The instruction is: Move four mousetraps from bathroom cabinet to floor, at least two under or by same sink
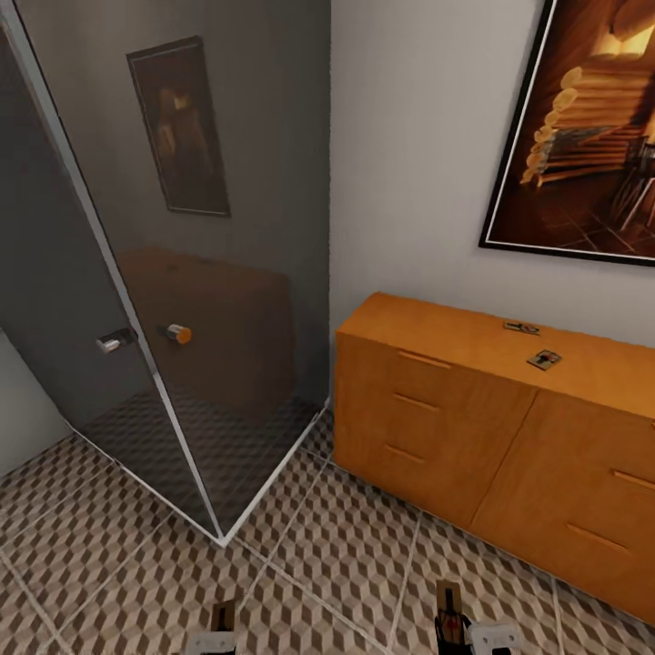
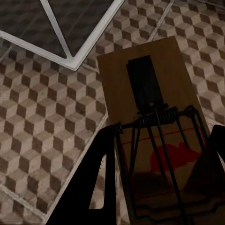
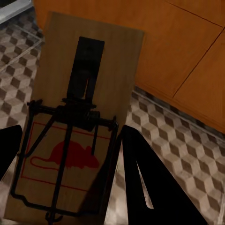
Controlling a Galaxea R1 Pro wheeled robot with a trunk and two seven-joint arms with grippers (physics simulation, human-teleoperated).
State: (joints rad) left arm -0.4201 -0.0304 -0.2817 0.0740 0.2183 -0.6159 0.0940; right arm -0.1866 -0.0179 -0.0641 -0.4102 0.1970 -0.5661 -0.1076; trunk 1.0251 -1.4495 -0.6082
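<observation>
Currently the left pincer point(image 2: 159, 187) is gripping a small flat brown wooden mousetrap with dark metal spring and red mouse print point(image 2: 152, 122), black fingers point(image 2: 101, 178) sitting on either side of the board. The right pincer point(image 3: 70, 183) is clamped on a second wooden mousetrap of the same kind point(image 3: 86, 103), fingers point(image 3: 150, 183) flanking its edges. In the head view both pincers are showing at the bottom edge of the frame, left point(image 1: 218, 632) and right point(image 1: 448, 623), each trap hanging over the brown, beige and white cube-pattern tiled floor point(image 1: 346, 555).

Two more small mousetraps are lying on the flat top of the wide low orange-brown wooden cabinet with bar handles point(image 1: 437, 428), centre right of the frame: one point(image 1: 521, 327) nearer the wall, one point(image 1: 543, 359) nearer the front edge, slightly apart from each other.

A tinted glass shower enclosure with white frame point(image 1: 173, 300) is filling the left half. A dark-framed picture in warm tones point(image 1: 582, 136) is hanging on the white wall, upper right.
</observation>
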